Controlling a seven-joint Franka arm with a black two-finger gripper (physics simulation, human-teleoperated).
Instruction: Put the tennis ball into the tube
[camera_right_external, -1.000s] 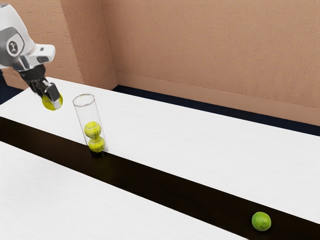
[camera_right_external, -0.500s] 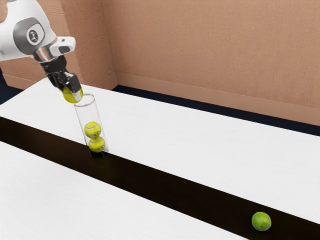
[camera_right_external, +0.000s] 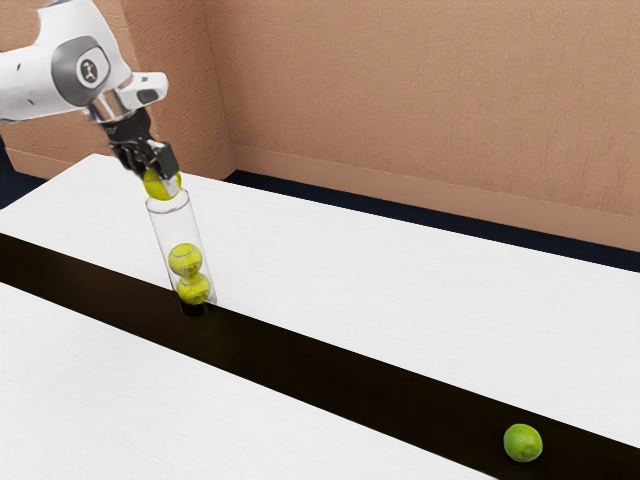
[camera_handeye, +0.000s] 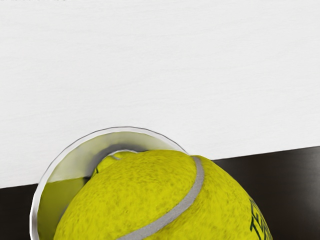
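Tan walls (camera_right_external: 420, 110) rose behind the white surface (camera_right_external: 380, 280), and a dark strip (camera_right_external: 330, 370) ran across it. I had the tool (camera_right_external: 164, 182) up over the surface near the exterior view's left side, angled downward from the white arm (camera_right_external: 80, 65). Its two black fingers (camera_right_external: 168, 162) were closed on the tennis ball (camera_right_external: 155, 188) from opposite sides, parted only by the width of the ball pinched between them. The ball sat at the fingertips, its yellow underside bulging out below them.

I had it just above the open mouth of the clear tube (camera_right_external: 161, 232), which stood on the dark strip. The ball was outside the tube, overlapping the far edge of the rim in the exterior view; I could not tell whether the two touched. From the wrist camera I saw its grey seam and dark lettering close up, with the ball covering much of the tube's mouth and a curve of rim showing past one side.

Two more yellow balls were stacked low inside the tube, the upper one (camera_right_external: 185, 260) resting on the lower one (camera_right_external: 194, 289). A green lime (camera_right_external: 523, 442) lay well apart on the dark strip, toward the exterior view's right.
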